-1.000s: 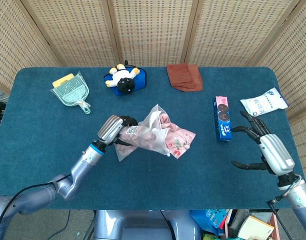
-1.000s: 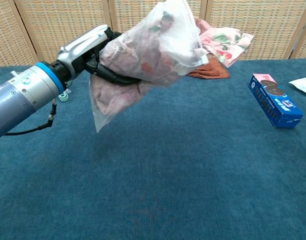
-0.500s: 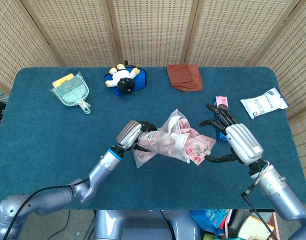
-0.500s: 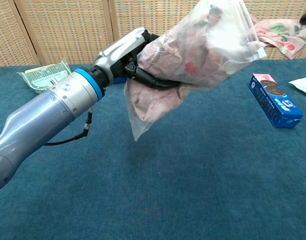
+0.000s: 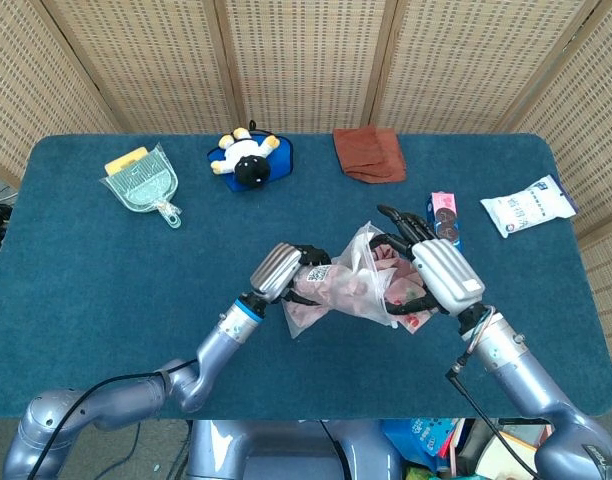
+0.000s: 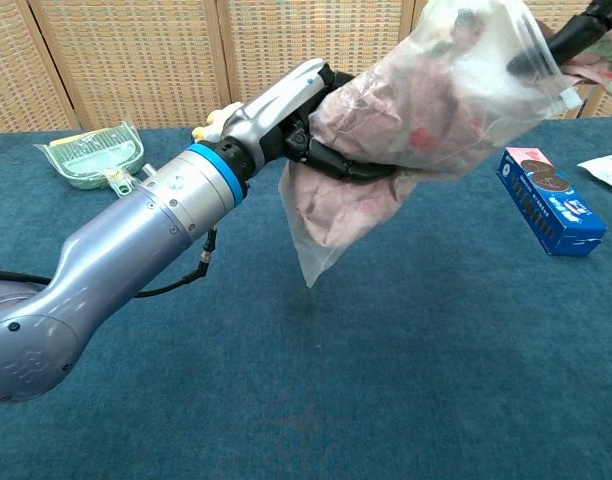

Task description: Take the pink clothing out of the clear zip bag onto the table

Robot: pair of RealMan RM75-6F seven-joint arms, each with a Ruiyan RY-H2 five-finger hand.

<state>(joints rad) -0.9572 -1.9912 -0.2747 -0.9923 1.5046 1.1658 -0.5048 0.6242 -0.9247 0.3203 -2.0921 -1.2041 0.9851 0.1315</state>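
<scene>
The clear zip bag (image 5: 348,288) is held above the table, stuffed with the pink clothing (image 5: 411,318), a fold of which hangs out of its mouth on the right. My left hand (image 5: 286,270) grips the bag's closed end from the left. In the chest view the bag (image 6: 436,100) tilts up to the right from my left hand (image 6: 296,105), with a loose corner dangling. My right hand (image 5: 431,268) lies over the bag's mouth, fingers spread across the protruding clothing and thumb below it. Only its dark fingers (image 6: 576,35) show in the chest view, touching the bag's rim.
On the blue table (image 5: 86,300) a blue cookie box (image 5: 446,215) lies just behind my right hand and a white packet (image 5: 528,203) at the right edge. Along the back are a brown cloth (image 5: 369,153), a plush toy (image 5: 246,160) and a green dustpan (image 5: 141,185).
My left hand has carried the bag further right. My right hand has swung in from the right edge and now lies on the bag's mouth and the protruding clothing.
</scene>
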